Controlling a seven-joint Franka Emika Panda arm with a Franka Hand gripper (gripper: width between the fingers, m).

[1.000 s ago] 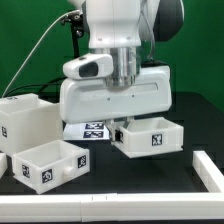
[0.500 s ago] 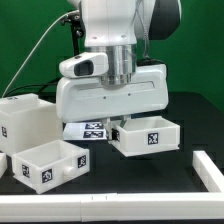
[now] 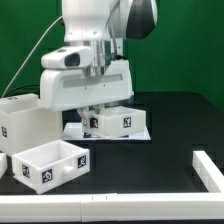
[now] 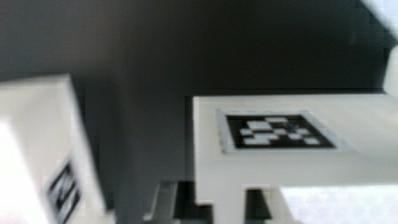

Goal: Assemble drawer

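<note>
My gripper [image 3: 98, 113] is shut on the wall of a small white drawer tray [image 3: 120, 121] and holds it just above the table. A tag shows on the tray's front. The large white casing [image 3: 22, 125] stands at the exterior view's left, a short gap from the held tray. A second small tray [image 3: 50, 163] with a tag lies in front of the casing. In the wrist view the held tray's tagged face [image 4: 276, 132] fills the middle, the casing [image 4: 36, 150] is beside it, and my gripper [image 4: 217, 206] clamps the tray's wall.
The marker board [image 3: 138, 132] lies on the black table under and behind the held tray. A white rail [image 3: 208, 170] runs along the front and the right corner. A green backdrop stands behind.
The arm has swung toward the exterior view's left with the tray in the gripper. The tray now sits close to the casing and partly covers the marker board.
</note>
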